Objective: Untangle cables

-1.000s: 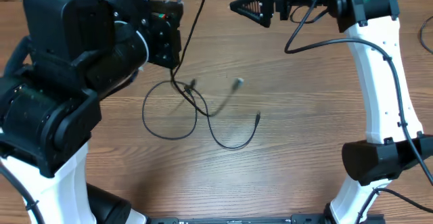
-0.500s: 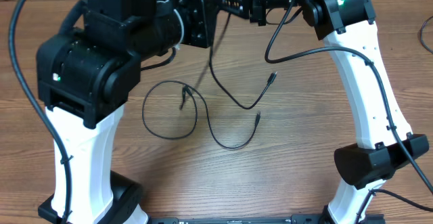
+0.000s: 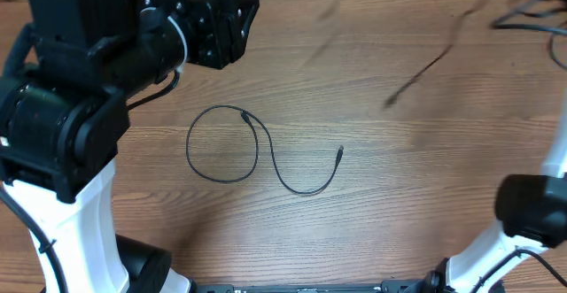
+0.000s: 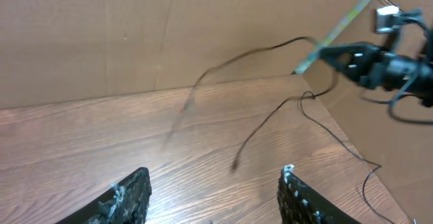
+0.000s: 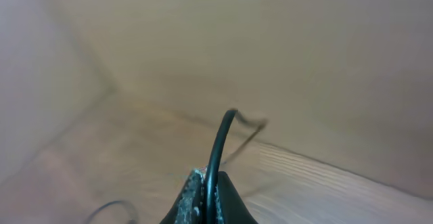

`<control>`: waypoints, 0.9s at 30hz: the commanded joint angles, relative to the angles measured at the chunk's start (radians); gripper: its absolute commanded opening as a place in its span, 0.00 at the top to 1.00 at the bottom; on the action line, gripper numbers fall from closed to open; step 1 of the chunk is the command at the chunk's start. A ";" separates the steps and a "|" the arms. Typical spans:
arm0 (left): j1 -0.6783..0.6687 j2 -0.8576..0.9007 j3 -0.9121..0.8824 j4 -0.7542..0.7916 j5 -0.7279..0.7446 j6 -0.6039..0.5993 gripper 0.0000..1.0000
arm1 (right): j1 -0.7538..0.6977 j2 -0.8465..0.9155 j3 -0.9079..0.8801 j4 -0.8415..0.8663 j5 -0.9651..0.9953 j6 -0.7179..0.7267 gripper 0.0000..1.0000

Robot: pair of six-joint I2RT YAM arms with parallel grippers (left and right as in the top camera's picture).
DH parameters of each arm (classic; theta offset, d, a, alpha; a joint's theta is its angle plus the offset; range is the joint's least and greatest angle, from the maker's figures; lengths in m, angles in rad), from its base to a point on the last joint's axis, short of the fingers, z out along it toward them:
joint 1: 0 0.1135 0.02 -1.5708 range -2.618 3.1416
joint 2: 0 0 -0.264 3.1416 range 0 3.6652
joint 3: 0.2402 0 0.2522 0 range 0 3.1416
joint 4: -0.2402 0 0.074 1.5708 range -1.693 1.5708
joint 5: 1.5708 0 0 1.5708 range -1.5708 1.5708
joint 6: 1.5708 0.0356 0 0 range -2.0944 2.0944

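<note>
One thin black cable (image 3: 257, 151) lies on the wooden table as a loop with a curved tail ending in a small plug (image 3: 339, 154). A second cable (image 3: 416, 73) hangs blurred in the air at the upper right. My right gripper (image 5: 211, 181) is shut on that airborne cable (image 5: 220, 139), which rises from between its fingers. The left wrist view shows the right gripper (image 4: 328, 50) with the strand (image 4: 270, 116) trailing down from it. My left gripper (image 4: 213, 197) is open above the table with nothing between its fingers (image 4: 132, 191). In the overhead view it sits at the upper left (image 3: 239, 19).
Brown cardboard walls (image 4: 135, 34) stand behind and to the right of the table. The left arm's bulky black body (image 3: 80, 89) covers the left side. The right arm's white base (image 3: 532, 231) stands at the lower right, its thick wiring (image 3: 532, 23) at the top right.
The right gripper has swung far right with one cable, pulling it clear of the looped cable. The left gripper has let go, opened and drawn back left.
</note>
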 commanded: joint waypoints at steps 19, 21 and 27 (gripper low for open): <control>-0.011 -0.006 0.006 -0.064 0.063 0.049 0.33 | -0.628 -0.035 0.028 0.261 -0.273 0.303 0.00; -0.011 -0.006 0.006 -0.102 0.050 0.139 0.33 | -0.566 -0.049 0.028 0.393 -0.397 0.428 0.00; -0.012 -0.006 0.005 -0.218 0.045 0.396 0.44 | -0.429 -0.100 0.028 0.554 -0.571 0.526 0.00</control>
